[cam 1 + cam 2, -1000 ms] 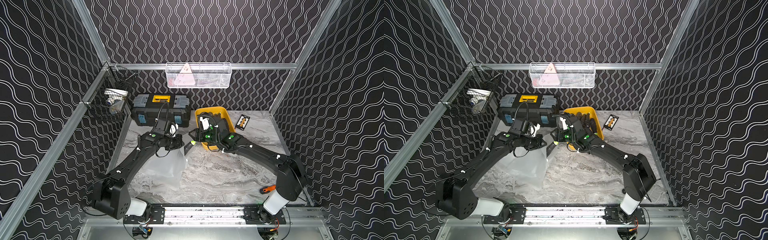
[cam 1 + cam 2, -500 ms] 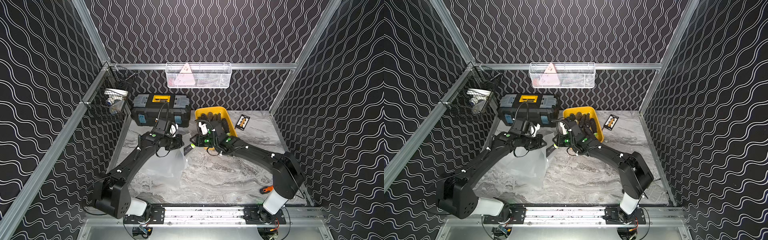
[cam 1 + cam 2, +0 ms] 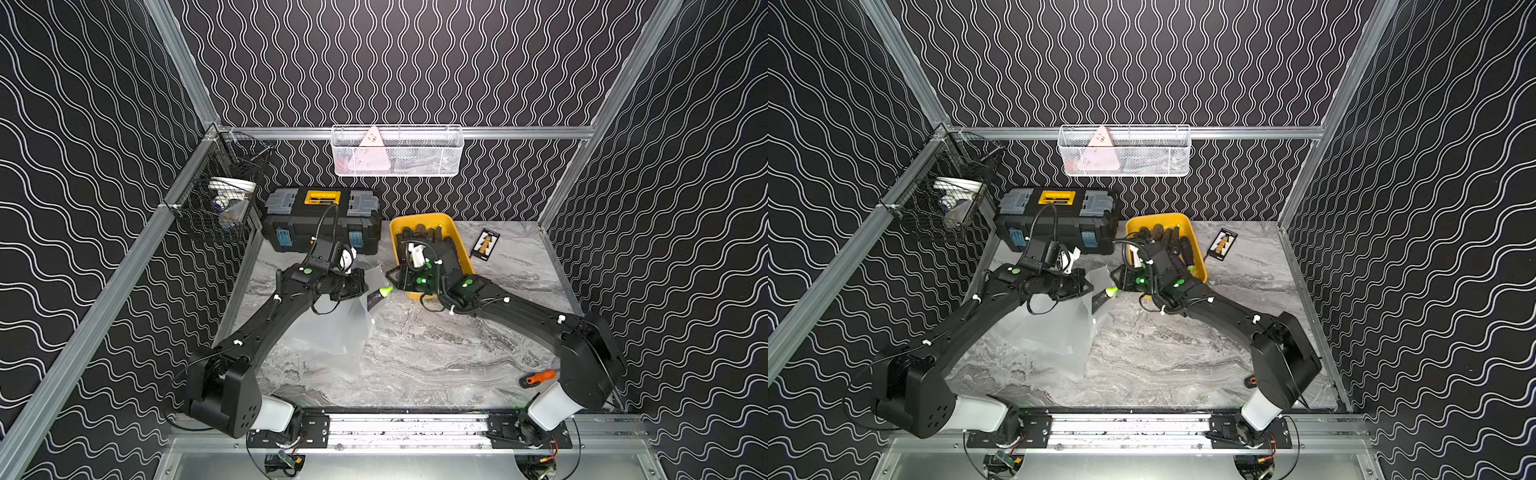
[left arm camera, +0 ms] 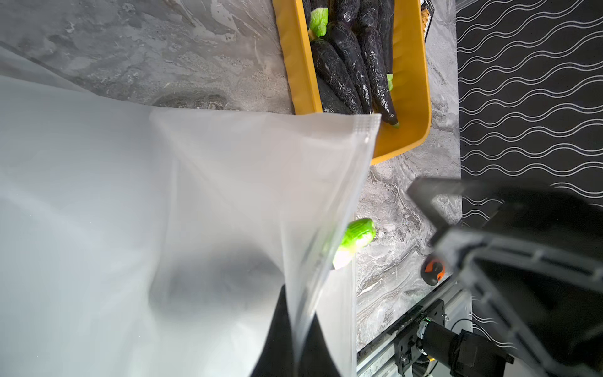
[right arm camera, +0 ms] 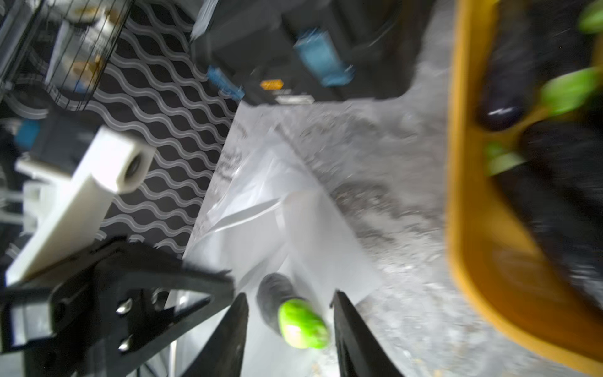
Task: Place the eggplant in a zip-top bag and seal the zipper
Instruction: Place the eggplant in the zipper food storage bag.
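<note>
A dark purple eggplant [image 3: 375, 299] with a bright green cap [image 5: 300, 321] lies at the mouth of the clear zip-top bag [image 3: 328, 328], its dark end inside the plastic and the cap sticking out. My right gripper [image 5: 289, 295] stands part open just short of the cap. My left gripper [image 4: 298, 303] is shut on the bag's top edge and holds it up off the table. In both top views the two grippers meet over the bag mouth: the left gripper [image 3: 1086, 286] and the right gripper [image 3: 1115, 276]. The zipper strip is open.
A yellow bin [image 3: 462, 243] with several more eggplants sits just behind the right gripper. A black toolbox [image 3: 322, 220] stands at the back, a small card [image 3: 484, 244] beside the bin, an orange-handled tool [image 3: 538, 378] near the right arm's base. Wire baskets [image 3: 220, 203] hang on the walls.
The right gripper has stayed close to the bag mouth, and the eggplant's dark end now lies inside the plastic. The left arm has stayed put.
</note>
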Motion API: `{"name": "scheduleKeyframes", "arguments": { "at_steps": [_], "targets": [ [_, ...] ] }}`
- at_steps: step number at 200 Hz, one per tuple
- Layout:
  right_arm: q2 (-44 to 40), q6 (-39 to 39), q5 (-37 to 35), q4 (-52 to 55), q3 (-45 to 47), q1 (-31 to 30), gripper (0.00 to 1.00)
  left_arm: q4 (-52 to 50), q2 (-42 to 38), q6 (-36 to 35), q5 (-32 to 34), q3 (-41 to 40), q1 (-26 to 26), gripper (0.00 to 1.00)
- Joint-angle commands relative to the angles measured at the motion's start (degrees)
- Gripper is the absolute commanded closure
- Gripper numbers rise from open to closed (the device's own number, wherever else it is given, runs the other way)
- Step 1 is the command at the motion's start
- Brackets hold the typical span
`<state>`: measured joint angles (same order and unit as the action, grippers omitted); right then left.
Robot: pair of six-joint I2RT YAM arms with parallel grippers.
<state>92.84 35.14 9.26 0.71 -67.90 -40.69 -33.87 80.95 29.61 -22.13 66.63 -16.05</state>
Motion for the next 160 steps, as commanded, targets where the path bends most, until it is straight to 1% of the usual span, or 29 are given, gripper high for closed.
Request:
{"name": "scheduleKeyframes", "arguments": {
  "at_steps": [1,64,82,106,160],
  "targets": [
    [0.1,0.1,0.27,0.51,0.84,0.26,0.56,0.97,0.06,-0.65,-0.05,-0.34,-0.03,1.0],
    [4.64,1.32,2.74,-0.59,-1.29,-1.74,0.62,0.75,0.18,-0.78,-0.04,0.33,-0.21,1.0],
    [5.28,1.86,2.87,-0.97,-1.65,-2.33,0.66,0.73,0.16,-0.86,-0.11,0.33,-0.21,1.0],
    [5.26,2.02,2.52,-0.71,-2.13,-2.82,0.73,0.64,0.01,-0.95,-0.02,0.25,-0.21,1.0],
    [3.32,2.25,0.04,1.08,-2.38,-3.94,0.77,0.38,0.33,-1.3,0.69,0.36,-0.21,1.0]
  ]
}}
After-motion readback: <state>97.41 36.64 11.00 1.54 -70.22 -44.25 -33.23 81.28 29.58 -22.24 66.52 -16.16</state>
